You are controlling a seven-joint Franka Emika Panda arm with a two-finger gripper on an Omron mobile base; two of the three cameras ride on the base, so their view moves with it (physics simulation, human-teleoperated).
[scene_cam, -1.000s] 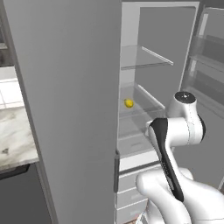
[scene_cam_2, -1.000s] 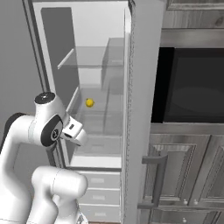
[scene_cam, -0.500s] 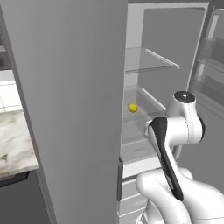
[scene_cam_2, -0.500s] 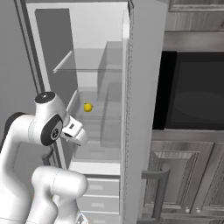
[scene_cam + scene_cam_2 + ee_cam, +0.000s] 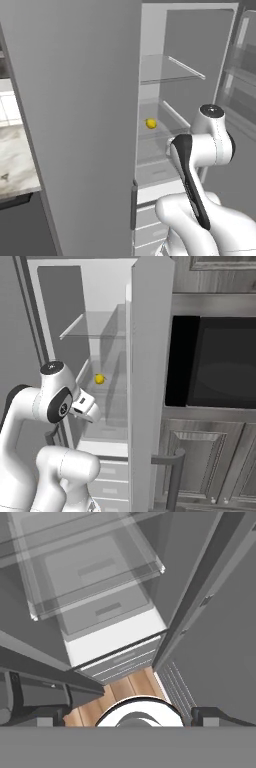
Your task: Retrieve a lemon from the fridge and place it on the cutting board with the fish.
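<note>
The fridge point(image 5: 75, 100) stands with both doors swung open, and its glass shelves point(image 5: 85, 572) and pale drawers point(image 5: 115, 657) are in the hand view. The lemon point(image 5: 151, 123) is a small yellow fruit resting alone on a middle glass shelf, also seen as the lemon point(image 5: 99, 378) from the right. My gripper point(image 5: 125, 714) is open, its dark fingertips point(image 5: 30, 712) far apart with nothing between them. It hangs in front of the fridge, below and nearer than the lemon, pointing down at the drawers. The cutting board and the fish are out of view.
The open left fridge door point(image 5: 150, 381) stands edge-on close beside my arm. A dark oven point(image 5: 215, 361) sits in dark panelled cabinets at the right. A marble counter point(image 5: 15, 165) lies to the left. The right door's bins point(image 5: 240, 90) flank the arm. Wooden floor point(image 5: 125, 687) lies below.
The whole picture shifted slightly a second ago, so the camera moved with the base; since half a second ago it has kept shifting slightly. My arm's pose and the lemon are unchanged.
</note>
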